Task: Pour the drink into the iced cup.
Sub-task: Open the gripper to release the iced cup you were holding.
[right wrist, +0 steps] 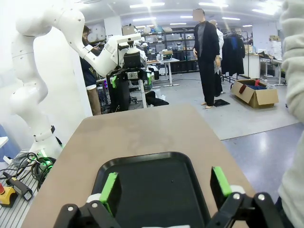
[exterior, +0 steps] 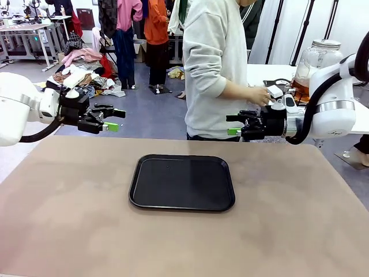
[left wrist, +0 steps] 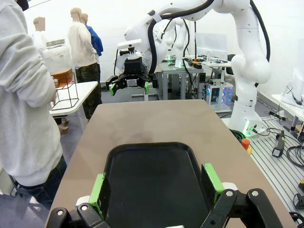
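The drink point(exterior: 301, 88) is amber liquid low in a large clear glass jar point(exterior: 316, 57) with a metal lid, on a white side table at the far right behind my right arm. The left wrist view shows the jar point(left wrist: 58, 59) on a wire stand. The iced cup is out of view. My left gripper point(exterior: 117, 119) hangs open above the table's left far edge, its own view point(left wrist: 155, 183) looking over the tray. My right gripper point(exterior: 229, 125) hangs open at the right far edge, nothing between its green pads point(right wrist: 221, 183). A person's hand point(exterior: 260, 95) reaches toward the side table.
A black square tray point(exterior: 181, 182) with nothing on it lies in the middle of the tan table point(exterior: 69, 219). The person in a grey sweatshirt point(exterior: 213, 63) stands at the far side, between the two grippers. Each wrist view shows the opposite arm across the table.
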Controlling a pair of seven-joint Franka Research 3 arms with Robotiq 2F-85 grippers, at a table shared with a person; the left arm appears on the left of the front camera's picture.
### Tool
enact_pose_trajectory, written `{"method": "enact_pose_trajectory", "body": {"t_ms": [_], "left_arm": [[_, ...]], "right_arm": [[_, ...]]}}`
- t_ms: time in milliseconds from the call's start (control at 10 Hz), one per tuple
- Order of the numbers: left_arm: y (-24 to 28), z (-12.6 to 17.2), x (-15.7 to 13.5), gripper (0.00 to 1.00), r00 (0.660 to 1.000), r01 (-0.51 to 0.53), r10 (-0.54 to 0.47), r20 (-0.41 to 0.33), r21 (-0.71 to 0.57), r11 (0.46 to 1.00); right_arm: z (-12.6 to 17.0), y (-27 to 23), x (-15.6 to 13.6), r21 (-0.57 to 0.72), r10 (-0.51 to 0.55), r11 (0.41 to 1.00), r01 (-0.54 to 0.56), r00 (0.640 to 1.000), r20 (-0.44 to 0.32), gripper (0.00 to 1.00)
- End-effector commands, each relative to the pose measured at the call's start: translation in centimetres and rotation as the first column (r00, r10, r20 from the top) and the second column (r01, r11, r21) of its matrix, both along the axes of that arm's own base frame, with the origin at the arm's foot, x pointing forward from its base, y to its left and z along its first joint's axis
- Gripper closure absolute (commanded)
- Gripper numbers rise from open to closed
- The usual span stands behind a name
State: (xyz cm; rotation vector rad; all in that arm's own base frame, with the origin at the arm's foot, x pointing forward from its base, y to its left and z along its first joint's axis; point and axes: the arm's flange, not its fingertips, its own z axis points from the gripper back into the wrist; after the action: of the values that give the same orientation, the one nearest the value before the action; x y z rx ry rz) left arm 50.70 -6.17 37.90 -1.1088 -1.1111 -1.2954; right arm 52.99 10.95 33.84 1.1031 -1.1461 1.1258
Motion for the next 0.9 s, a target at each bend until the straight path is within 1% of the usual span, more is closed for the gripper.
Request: {"method": "enact_pose_trajectory", "body": {"t_ms": [0, 800], "left_arm": [[0.02, 0.14, -0.02, 0.0, 1.0, -0.006, 0.006, 0.002, -0.001, 1.0], [0.02, 0.14, -0.02, 0.0, 1.0, -0.006, 0.006, 0.002, -0.001, 1.0]], "right_arm": [[0.17, 0.16, 0.16, -0.001, 0.0, 1.0, 0.0, 1.0, -0.002, 0.0], [0.17, 0.16, 0.16, -0.001, 0.0, 1.0, 0.0, 1.0, -0.002, 0.0]]}}
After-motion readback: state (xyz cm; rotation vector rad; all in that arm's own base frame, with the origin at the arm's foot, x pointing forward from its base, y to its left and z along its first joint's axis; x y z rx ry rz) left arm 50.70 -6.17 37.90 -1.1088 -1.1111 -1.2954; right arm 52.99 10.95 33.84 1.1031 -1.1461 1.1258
